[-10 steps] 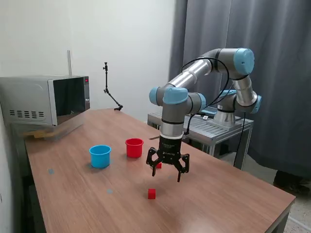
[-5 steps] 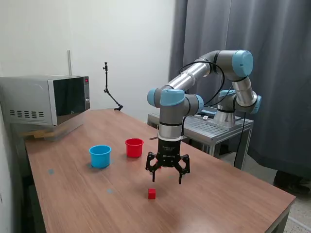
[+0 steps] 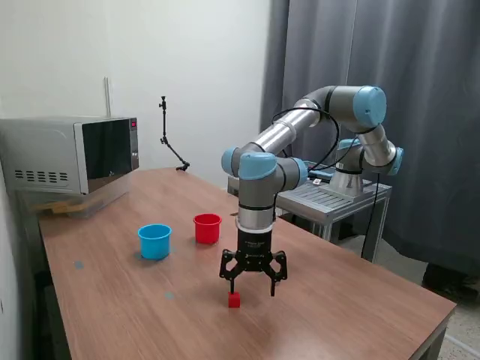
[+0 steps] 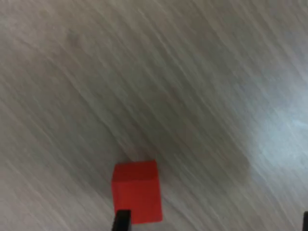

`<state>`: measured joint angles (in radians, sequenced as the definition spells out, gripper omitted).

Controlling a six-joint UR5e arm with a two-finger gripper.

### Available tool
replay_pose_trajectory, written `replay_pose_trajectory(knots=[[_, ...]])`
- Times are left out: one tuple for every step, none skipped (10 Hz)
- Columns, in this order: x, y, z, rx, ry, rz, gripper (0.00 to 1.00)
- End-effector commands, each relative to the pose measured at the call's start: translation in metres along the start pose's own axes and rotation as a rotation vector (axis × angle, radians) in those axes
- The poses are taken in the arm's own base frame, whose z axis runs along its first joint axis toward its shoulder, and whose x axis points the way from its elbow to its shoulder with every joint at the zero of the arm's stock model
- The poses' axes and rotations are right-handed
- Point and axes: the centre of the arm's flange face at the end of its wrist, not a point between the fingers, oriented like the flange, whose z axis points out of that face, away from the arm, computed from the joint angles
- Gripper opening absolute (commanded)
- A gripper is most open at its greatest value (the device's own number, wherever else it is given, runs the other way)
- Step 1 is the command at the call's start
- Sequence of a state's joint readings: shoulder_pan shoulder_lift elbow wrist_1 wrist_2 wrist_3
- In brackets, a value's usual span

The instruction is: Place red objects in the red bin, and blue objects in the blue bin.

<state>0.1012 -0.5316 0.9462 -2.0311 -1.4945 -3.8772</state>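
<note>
1. End effector (image 3: 253, 286) pointed straight down over the wooden bench (image 3: 352, 307), fingers spread apart, nothing between them.
2. One red cube (image 3: 235, 300) sat on the bench just below the end effector, toward the exterior view's left of its midline, close under the finger on that side. Whether that finger touched the cube could not be told in the exterior view.
3. Wrist view: the same red cube (image 4: 136, 192) lay flat on the wood grain, with one dark fingertip (image 4: 121, 220) overlapping its near edge; the other fingertip barely showed at the frame's far corner, well apart from the cube. The cube was off to one side of the gap, not centred in it.
4. Red bin (image 3: 208, 228) and blue bin (image 3: 154, 241) stood upright side by side on the bench, farther back and toward the exterior view's left of the end effector, both well apart from the cube.
5. Bin contents could not be seen.
</note>
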Motion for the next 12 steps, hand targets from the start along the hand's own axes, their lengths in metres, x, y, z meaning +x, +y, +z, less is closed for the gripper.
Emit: replay_pose_trajectory(knots=[[-0.015, -0.007, 0.002, 0.004, -0.005, -0.001, 1.00], [-0.017, -0.010, 0.002, 0.008, -0.006, -0.002, 1.00], [-0.022, -0.012, 0.001, 0.008, -0.010, 0.004, 1.00], [-0.025, -0.012, -0.001, 0.004, -0.015, 0.006, 1.00], [-0.028, -0.015, 0.000, 0.005, -0.014, 0.011, 1.00], [-0.027, -0.014, 0.000, 0.005, -0.014, 0.010, 1.00], [-0.027, -0.014, 0.001, 0.006, -0.013, 0.010, 1.00], [-0.028, -0.015, 0.000, 0.004, -0.013, 0.010, 1.00], [-0.028, -0.015, 0.003, 0.006, -0.011, 0.010, 1.00], [-0.030, -0.014, 0.006, 0.005, -0.012, 0.005, 1.00], [-0.031, -0.012, 0.007, 0.003, -0.012, 0.000, 1.00], [-0.031, -0.011, 0.005, 0.000, -0.015, -0.011, 1.00]])
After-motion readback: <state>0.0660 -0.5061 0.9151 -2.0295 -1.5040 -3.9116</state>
